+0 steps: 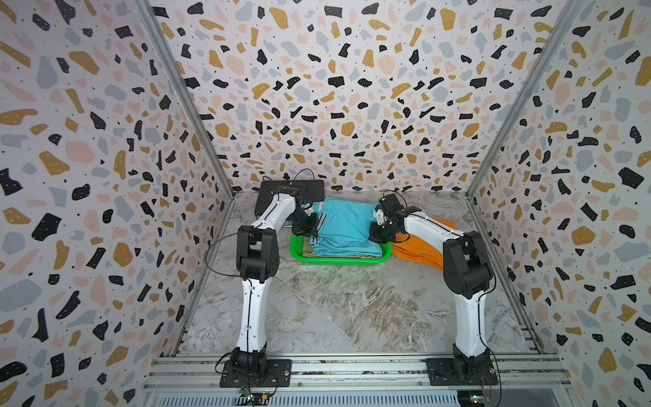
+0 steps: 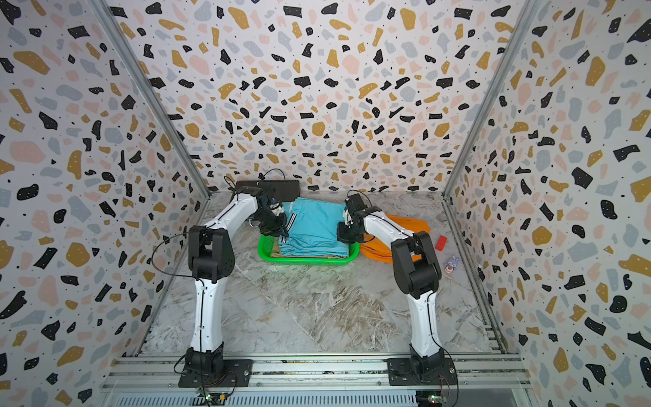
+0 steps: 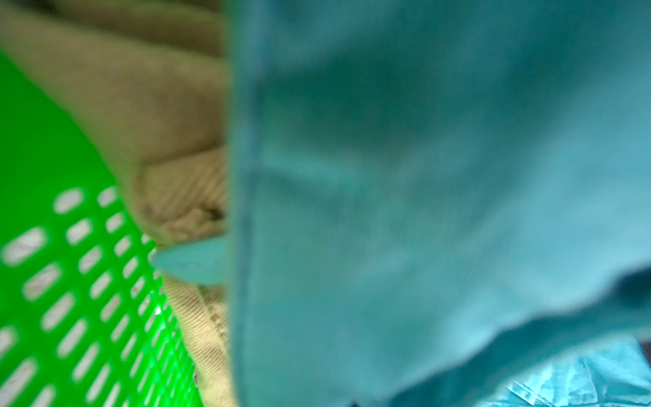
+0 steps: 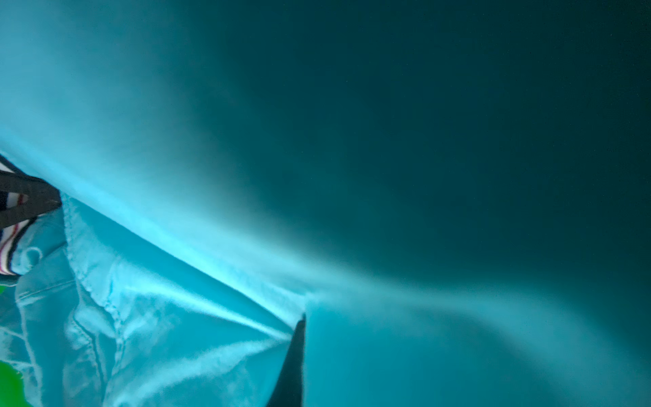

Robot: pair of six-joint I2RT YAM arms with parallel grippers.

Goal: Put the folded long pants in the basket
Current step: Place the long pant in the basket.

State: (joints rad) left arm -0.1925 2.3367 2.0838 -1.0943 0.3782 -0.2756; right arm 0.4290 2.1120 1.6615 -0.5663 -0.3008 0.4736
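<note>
The left jaws and right jaws clench opposite edges of the turquoise pants point(image 1: 347, 225), holding them flat over tan pants point(image 3: 158, 105) in the basket point(image 1: 338, 261), probably preserving the fold; orange pants point(image 1: 419, 255) lie right.

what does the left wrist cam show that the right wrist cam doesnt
Only the left wrist view shows the tan pants and the slotted wall of the green basket beside them. Only the right wrist view shows the striped trim and one dark fingertip at a crease in the cloth. Both are mostly filled by the turquoise pants, blurred and very close to the lens. The right wrist view also catches a sliver of green at one corner.
</note>
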